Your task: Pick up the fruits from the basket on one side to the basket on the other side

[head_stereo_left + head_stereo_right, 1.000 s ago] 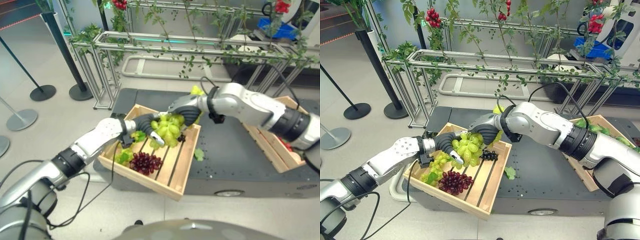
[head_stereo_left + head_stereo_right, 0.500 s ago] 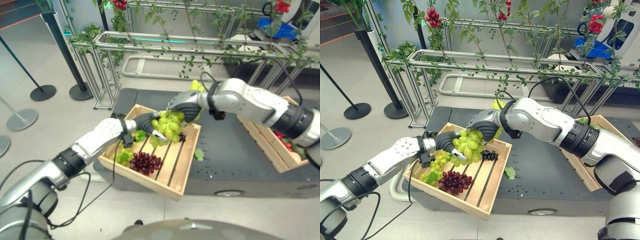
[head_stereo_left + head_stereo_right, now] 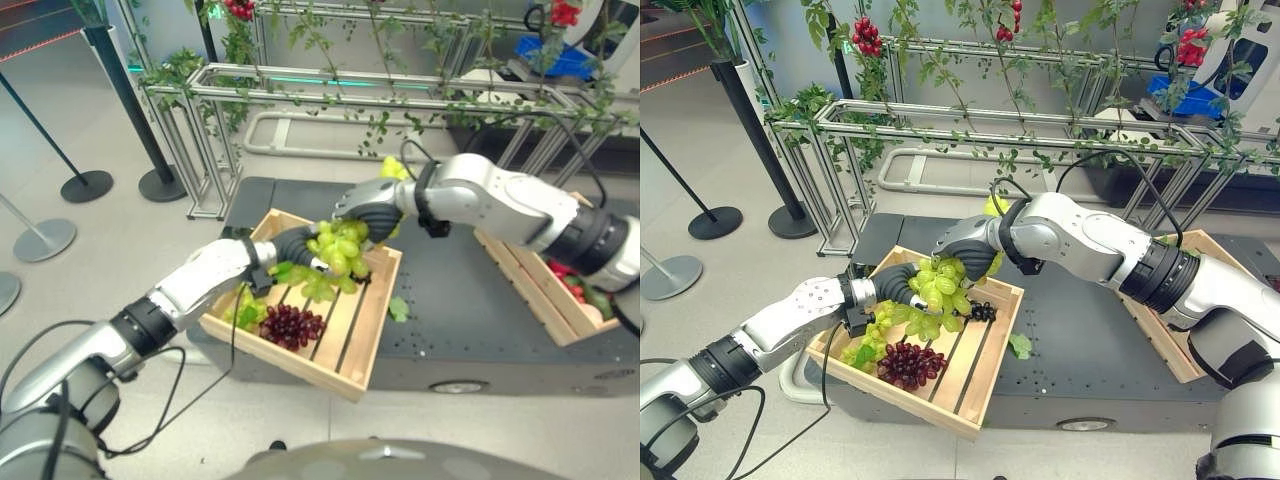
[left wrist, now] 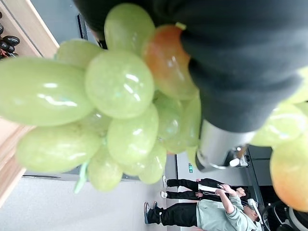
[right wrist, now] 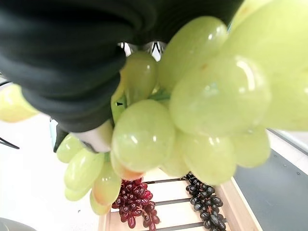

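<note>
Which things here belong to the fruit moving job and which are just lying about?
Job: green grape bunch between left hand and right hand; dark red grape bunch; black grape bunch; near wooden crate; far wooden crate.

Lying about: loose green leaf; metal vine frame; black stanchion posts.

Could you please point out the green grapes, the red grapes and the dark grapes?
green grapes [image 3: 940, 283], right eye view, middle of the lifted bunch
red grapes [image 3: 908, 362], right eye view, centre of cluster
dark grapes [image 3: 980, 312], right eye view, centre of cluster
</note>
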